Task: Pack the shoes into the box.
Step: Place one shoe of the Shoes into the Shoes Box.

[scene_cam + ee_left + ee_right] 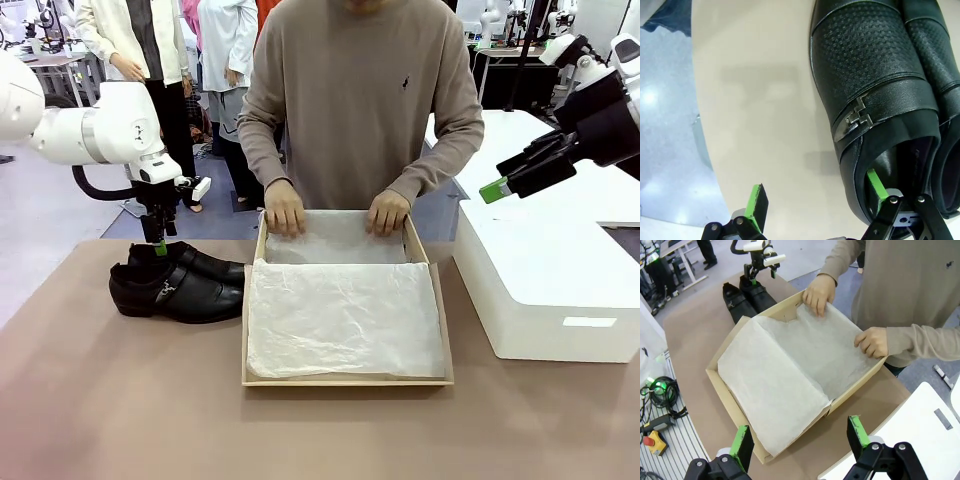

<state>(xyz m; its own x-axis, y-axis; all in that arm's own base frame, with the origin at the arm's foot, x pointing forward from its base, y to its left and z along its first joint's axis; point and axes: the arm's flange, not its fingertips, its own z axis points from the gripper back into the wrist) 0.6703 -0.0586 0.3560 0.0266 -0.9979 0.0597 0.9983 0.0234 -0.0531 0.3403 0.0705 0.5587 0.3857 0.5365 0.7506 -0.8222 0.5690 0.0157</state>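
Two glossy black shoes (180, 282) sit side by side near the table's (100, 420) left edge, with grid-embossed leather and a metal buckle (854, 119). The left gripper (815, 185) is spread wide, one green pad (874, 184) inside a shoe's opening and the other outside its wall. Mid-table, the tan cardboard box (345, 380) holds crinkled white tissue (340, 315), and the person's hands (285, 210) grip its far edge. The right gripper (798, 427) hangs with its fingers apart over the table's right side.
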